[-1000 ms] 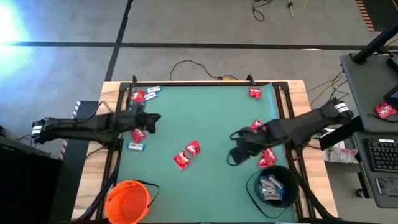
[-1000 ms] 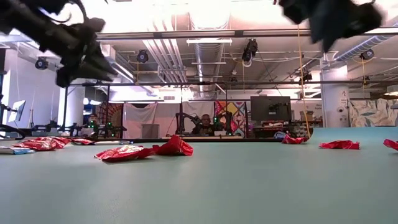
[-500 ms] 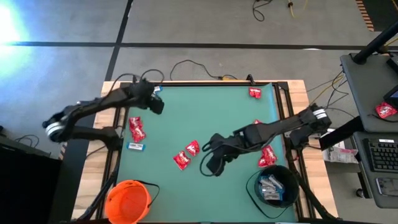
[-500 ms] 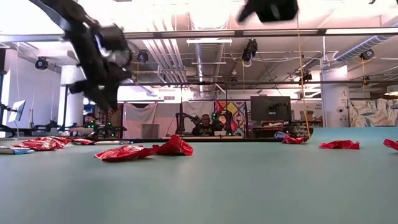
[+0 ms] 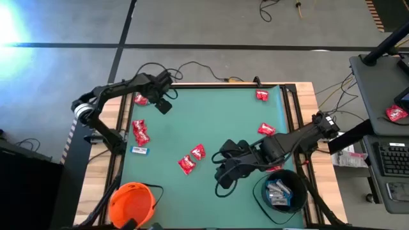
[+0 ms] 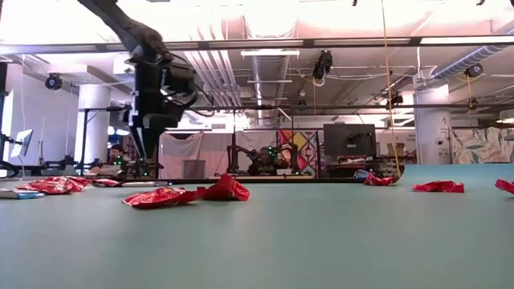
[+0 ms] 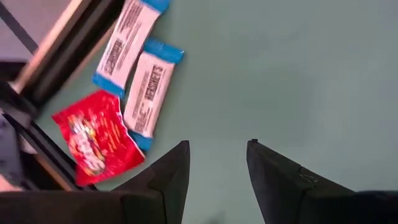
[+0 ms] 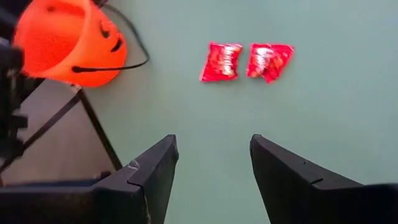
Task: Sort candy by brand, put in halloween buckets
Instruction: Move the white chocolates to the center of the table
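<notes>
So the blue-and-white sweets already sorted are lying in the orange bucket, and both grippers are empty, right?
Not quite. The high view shows those sorted blue-and-white sweets in the black bucket; the orange bucket looks empty. The rest holds: the left gripper and right gripper are both open and empty.

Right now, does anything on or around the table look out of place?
Yes. One red candy lies off the green table, on the grey desk at the right, beside a keyboard. The black bucket already holds blue-and-white candy; the orange bucket looks empty.
</notes>
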Robot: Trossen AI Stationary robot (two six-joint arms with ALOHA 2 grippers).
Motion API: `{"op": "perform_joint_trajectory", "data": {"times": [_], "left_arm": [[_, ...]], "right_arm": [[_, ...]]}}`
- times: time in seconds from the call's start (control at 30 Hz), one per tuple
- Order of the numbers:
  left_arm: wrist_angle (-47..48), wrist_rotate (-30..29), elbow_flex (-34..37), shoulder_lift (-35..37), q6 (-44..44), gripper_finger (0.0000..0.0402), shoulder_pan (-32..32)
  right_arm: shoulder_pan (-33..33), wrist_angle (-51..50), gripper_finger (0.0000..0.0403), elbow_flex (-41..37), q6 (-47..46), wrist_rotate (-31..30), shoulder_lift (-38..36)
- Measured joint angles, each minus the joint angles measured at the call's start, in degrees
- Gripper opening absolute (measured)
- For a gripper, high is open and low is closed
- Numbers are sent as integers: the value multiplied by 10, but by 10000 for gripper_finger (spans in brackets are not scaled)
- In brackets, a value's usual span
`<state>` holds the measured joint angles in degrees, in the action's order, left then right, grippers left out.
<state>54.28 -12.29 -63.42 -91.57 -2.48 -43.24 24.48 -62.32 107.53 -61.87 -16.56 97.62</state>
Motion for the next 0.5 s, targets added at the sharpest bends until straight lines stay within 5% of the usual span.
{"op": "perform_joint_trajectory", "data": {"times": [0.2,0.5], "left_arm": [[37,-18,-74,-78,50,144,28],[112,-124,-160,-186,37,144,33]], "right_arm": [[8,-46,196,-27,-55,14,0],[-13,-202,196,-28,51,-10,-6]]}}
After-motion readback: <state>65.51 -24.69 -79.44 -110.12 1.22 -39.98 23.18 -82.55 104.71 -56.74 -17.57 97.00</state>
